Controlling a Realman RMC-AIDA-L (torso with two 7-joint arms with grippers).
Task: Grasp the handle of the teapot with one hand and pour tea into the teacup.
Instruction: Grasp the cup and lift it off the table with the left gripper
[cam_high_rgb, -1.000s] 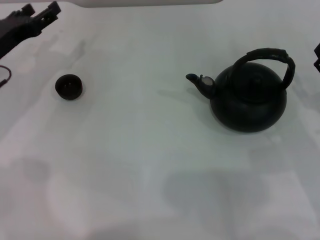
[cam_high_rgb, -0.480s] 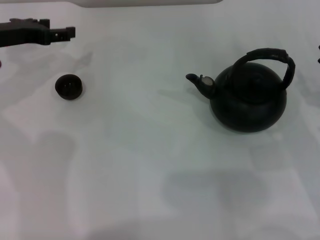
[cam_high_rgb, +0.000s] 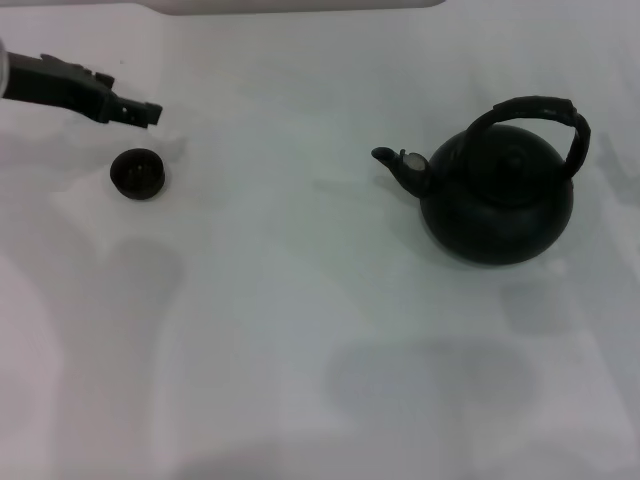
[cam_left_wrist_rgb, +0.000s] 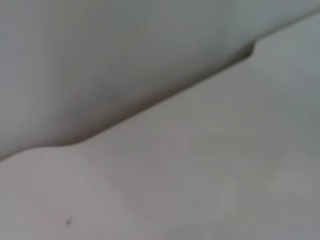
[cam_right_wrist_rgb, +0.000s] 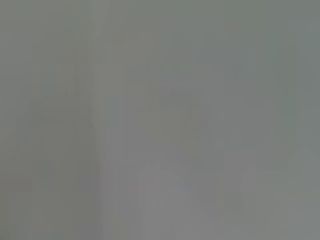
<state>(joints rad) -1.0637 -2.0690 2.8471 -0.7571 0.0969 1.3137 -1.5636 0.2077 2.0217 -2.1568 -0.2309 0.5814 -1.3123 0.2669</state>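
Head view gives you the whole layout: the teapot (cam_high_rgb: 497, 190) sits upright on the white desk (cam_high_rgb: 300, 330) at about 3 o'clock from the centre, with its short spout (cam_high_rgb: 392, 161) aimed toward 9 o'clock and its arched handle (cam_high_rgb: 535, 115) standing over the lid, nothing touching it. The teacup (cam_high_rgb: 137, 172) rests on the desk well apart from the teapot, out at roughly 9 o'clock. You cannot see any tea, either in the cup or at the spout.

Your left end effector (cam_high_rgb: 140, 113) reaches in from the 10 o'clock edge and hangs just beyond the teacup, at the cup's 12 o'clock, apart from it. It grasps nothing, and its fingers are spread. Your right end effector does not show in the head view, so its state cannot be told.

The left wrist view shows only bare desk and a grey wall behind it; the right wrist view shows a plain grey surface.
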